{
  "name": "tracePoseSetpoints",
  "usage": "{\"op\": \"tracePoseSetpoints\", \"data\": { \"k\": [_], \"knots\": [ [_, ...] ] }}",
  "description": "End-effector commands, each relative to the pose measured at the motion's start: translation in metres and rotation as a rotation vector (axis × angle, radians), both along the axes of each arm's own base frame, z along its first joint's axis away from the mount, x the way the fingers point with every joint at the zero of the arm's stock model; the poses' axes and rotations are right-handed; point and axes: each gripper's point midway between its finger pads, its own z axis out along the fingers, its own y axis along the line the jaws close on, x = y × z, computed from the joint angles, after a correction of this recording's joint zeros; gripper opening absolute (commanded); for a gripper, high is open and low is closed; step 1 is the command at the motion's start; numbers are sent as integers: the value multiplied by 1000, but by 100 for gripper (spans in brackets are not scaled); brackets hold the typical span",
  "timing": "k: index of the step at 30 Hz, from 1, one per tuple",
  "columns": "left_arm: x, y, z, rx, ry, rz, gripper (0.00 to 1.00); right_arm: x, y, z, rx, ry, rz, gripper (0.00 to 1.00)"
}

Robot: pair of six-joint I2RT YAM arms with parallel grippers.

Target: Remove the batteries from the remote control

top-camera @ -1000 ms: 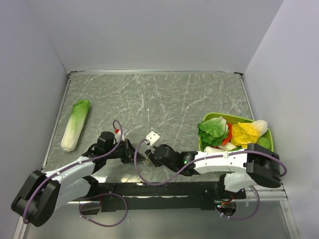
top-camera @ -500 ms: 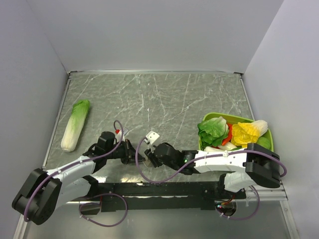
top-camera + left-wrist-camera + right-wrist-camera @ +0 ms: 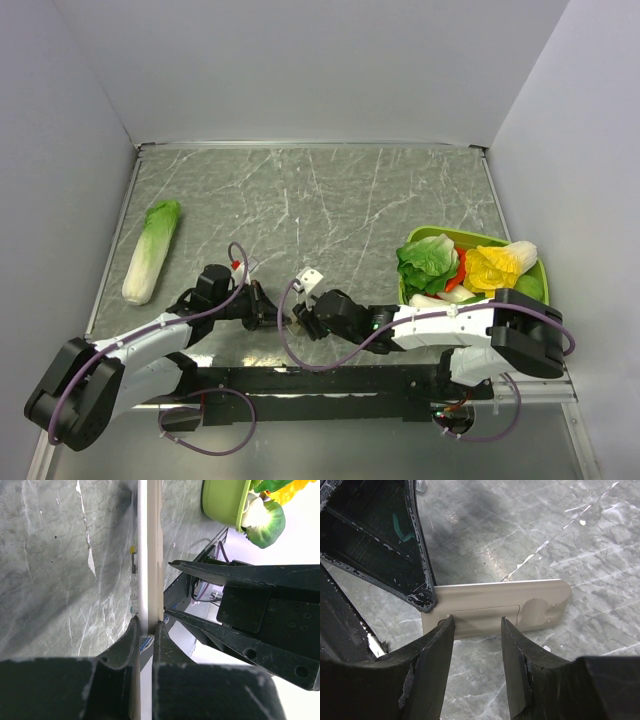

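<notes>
The remote control (image 3: 495, 607) is held on edge just above the table, its grey-tan back with a closed oblong cover turned to the right wrist view. In the left wrist view it shows as a thin white-and-tan strip (image 3: 149, 555). My left gripper (image 3: 147, 625) is shut on its near end, also seen from above (image 3: 268, 312). My right gripper (image 3: 477, 622) is open, fingertips apart and resting against the cover area, nothing between them. From above it sits just right of the left one (image 3: 298, 322). The batteries are hidden.
A long pale-green cabbage (image 3: 150, 250) lies at the left of the marble table. A green bowl (image 3: 440, 234) of toy vegetables stands at the right, its rim also in the left wrist view (image 3: 225, 505). The black base rail (image 3: 330, 380) runs along the near edge.
My right gripper has shifted slightly toward the near edge, staying against the remote's back. The left arm and the remote have hardly moved.
</notes>
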Motion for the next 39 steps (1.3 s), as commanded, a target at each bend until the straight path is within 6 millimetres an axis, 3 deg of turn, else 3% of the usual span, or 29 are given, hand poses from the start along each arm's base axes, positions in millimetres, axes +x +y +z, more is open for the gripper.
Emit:
{"op": "tracePoseSetpoints", "data": {
  "k": [1, 12, 19, 24, 39],
  "knots": [
    [5, -6, 15, -41, -42, -13, 1, -8, 6, 7, 58, 27, 30, 51],
    [7, -7, 16, -44, -45, -11, 1, -8, 8, 14, 88, 21, 32, 51],
    [6, -7, 16, -48, -46, -11, 1, 5, -6, 26, 98, -9, -65, 49],
    [6, -6, 16, -47, -48, -8, 1, 3, -5, 30, 114, -5, -44, 49],
    [6, -6, 17, -51, -47, -8, 1, 1, 4, 13, 84, 23, -13, 49]
  ]
}}
